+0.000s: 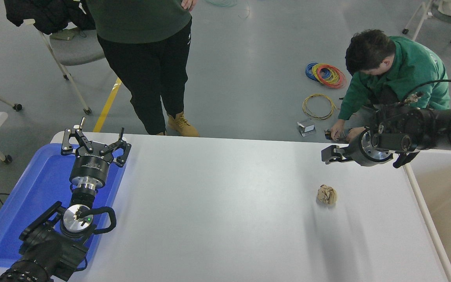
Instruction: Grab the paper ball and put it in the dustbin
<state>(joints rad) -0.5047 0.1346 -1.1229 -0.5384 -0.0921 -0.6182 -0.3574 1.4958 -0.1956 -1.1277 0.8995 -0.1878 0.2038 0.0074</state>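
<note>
The white table (217,203) is smooth and matte, with broad bare room across its middle. Off its right edge sits the dustbin (417,192), with a rounded white rim and beige inside. A shallow blue plastic tray (33,196) lies along the table's left edge. The right arm (437,129) comes in level from the right and lies almost flat over the far right corner, wrist turned toward the left; its gripper (329,153) points steeply down just inside the far edge, and I cannot tell how far its fingers are spread. The left arm is parked at the near left corner over the tray, its gripper (94,143) aimed away with the fingers spread wide and nothing between them. The paper ball (327,194), a crumpled tan wad, rests on the table nearer than the right gripper and apart from it, toward the right edge, with clear surface all round it.
</note>
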